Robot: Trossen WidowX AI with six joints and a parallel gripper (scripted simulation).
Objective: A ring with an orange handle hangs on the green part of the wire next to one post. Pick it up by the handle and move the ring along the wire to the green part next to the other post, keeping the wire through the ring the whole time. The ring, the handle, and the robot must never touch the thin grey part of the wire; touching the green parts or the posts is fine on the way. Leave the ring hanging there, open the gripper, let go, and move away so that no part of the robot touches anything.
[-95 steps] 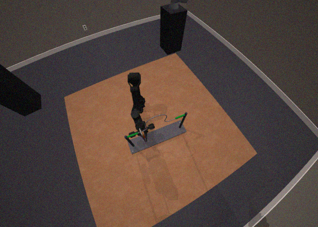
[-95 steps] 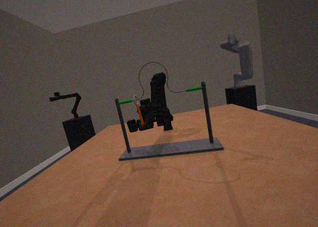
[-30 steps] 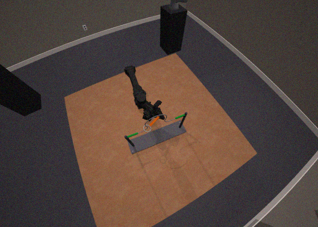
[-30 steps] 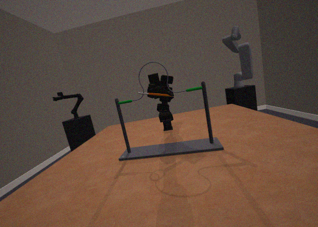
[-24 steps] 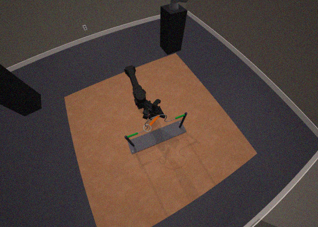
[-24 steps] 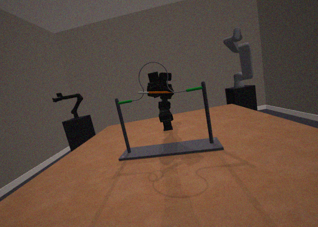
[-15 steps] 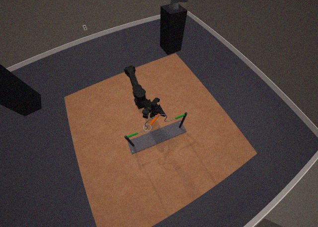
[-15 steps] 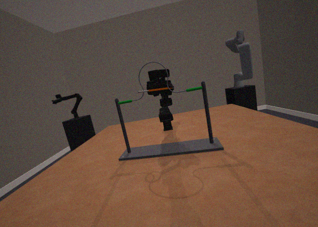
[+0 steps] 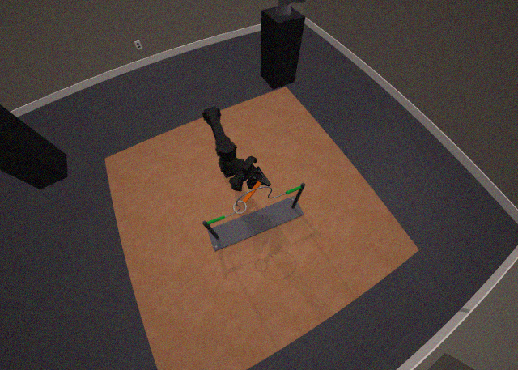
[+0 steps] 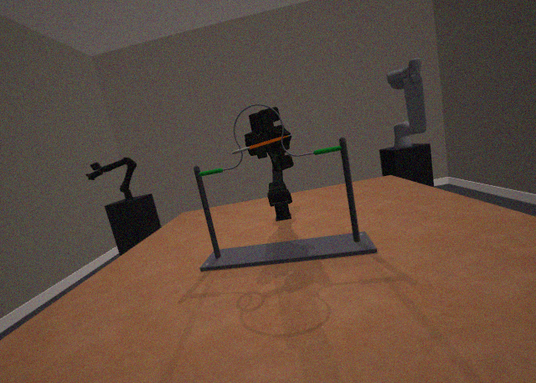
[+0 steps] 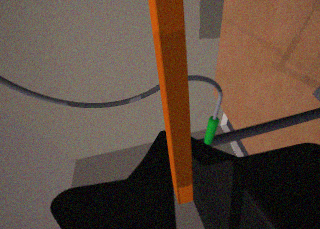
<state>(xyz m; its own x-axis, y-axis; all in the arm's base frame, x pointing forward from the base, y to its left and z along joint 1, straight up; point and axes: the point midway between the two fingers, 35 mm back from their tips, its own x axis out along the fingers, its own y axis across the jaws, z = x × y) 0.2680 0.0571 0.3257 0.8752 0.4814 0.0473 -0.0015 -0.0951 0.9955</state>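
The ring (image 9: 245, 207) (image 10: 240, 150) is around the thin grey wire (image 9: 278, 197) (image 10: 234, 130) (image 11: 95, 105), at the foot of its loop on the left post's side. It shows nearly edge-on in the exterior view; whether it touches the wire cannot be told. Its orange handle (image 9: 252, 193) (image 10: 265, 142) (image 11: 175, 79) runs right, tilted slightly up, to my gripper (image 9: 257, 182) (image 10: 283, 137) (image 11: 168, 135), which is shut on it behind the wire loop. The left green part (image 9: 216, 220) (image 10: 211, 171) and right green part (image 9: 293, 189) (image 10: 327, 150) carry no ring.
The left post (image 9: 211, 230) (image 10: 208, 214) and right post (image 9: 297, 197) (image 10: 349, 190) stand on a grey base (image 9: 234, 234) (image 10: 242, 257). The wire loop rises above both posts between them. Other arms stand on dark pedestals off the table.
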